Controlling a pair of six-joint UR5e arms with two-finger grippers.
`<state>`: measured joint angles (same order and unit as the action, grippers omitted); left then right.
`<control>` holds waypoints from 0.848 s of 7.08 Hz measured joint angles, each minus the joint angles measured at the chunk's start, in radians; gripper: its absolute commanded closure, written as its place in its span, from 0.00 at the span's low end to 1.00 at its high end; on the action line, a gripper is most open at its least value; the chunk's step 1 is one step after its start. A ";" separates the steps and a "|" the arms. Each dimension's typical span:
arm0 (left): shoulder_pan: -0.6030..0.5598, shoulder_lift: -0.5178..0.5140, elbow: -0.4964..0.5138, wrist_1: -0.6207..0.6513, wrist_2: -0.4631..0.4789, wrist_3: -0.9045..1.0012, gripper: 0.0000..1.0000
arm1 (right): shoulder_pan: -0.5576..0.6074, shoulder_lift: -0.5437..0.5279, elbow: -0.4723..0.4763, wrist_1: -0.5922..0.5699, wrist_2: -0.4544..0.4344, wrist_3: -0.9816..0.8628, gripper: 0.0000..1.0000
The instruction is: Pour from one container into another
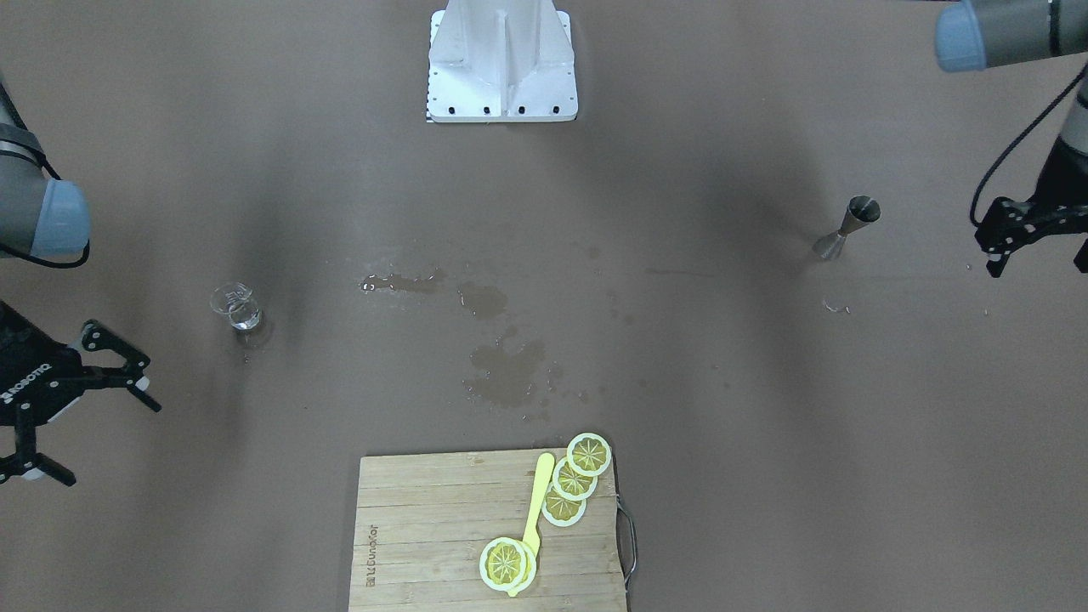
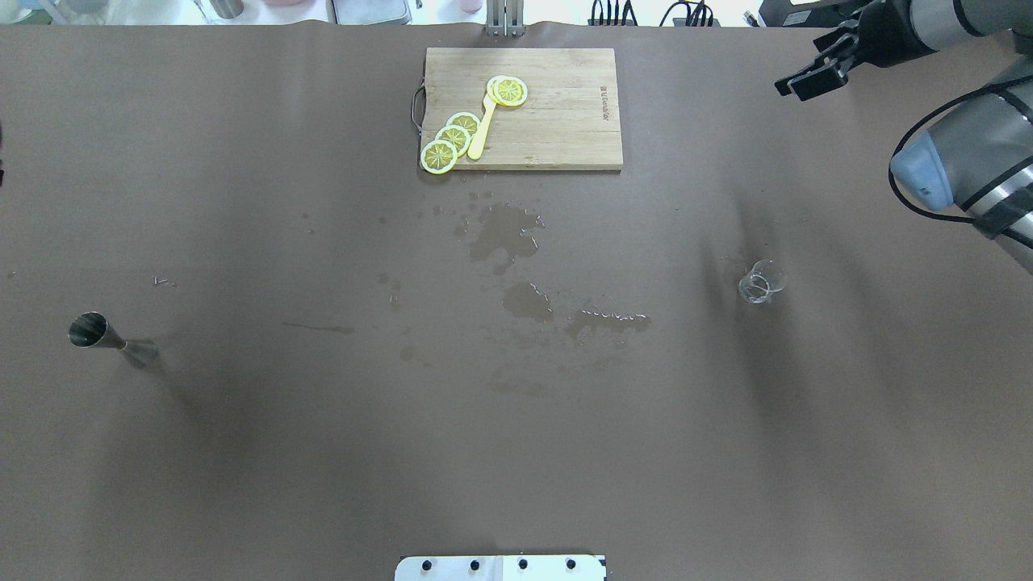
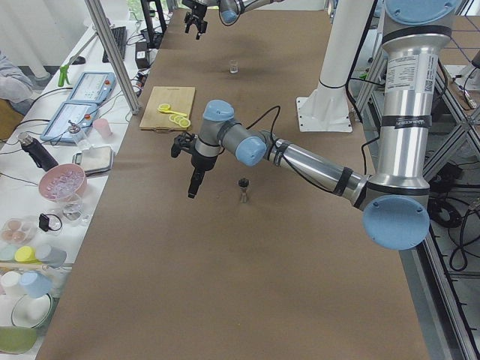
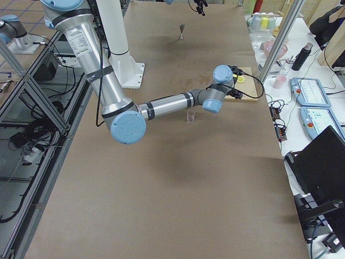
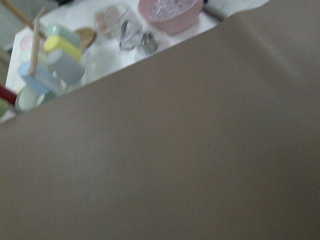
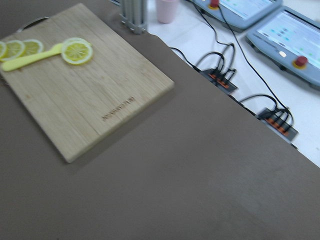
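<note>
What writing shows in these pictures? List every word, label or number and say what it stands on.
"ROBOTIQ": on the body of the right gripper, in the front view.
Burned-in brand on the cutting board: too small and blurred to read.
No other text is legible.

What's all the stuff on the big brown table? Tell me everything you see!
table: one, brown, under everything
jigger: one, silver metal, upright on the left arm's side
glass beaker: one, clear, upright on the right arm's side
cutting board: one, wooden, at the edge opposite the robot
lemon slices: four, yellow, on the cutting board
utensil: one, yellow, among the slices
wet patches: several, dark, mid-table
robot base: one, white
left gripper: black, open, beside the jigger
right gripper: black, open, near the beaker
</note>
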<state>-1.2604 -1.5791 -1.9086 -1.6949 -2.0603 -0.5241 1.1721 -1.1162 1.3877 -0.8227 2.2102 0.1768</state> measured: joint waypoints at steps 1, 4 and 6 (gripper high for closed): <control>-0.104 0.008 0.020 0.112 -0.130 0.002 0.01 | 0.028 0.001 0.004 -0.125 -0.030 0.021 0.00; -0.292 0.064 0.089 0.252 -0.313 0.067 0.01 | 0.122 -0.009 0.015 -0.494 -0.055 0.159 0.00; -0.377 0.143 0.118 0.263 -0.337 0.325 0.01 | 0.182 -0.021 0.040 -0.720 -0.048 0.182 0.00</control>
<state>-1.6378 -1.4361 -1.7910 -1.4321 -2.3972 -0.1988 1.3542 -1.1377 1.4280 -1.5432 2.1626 0.3586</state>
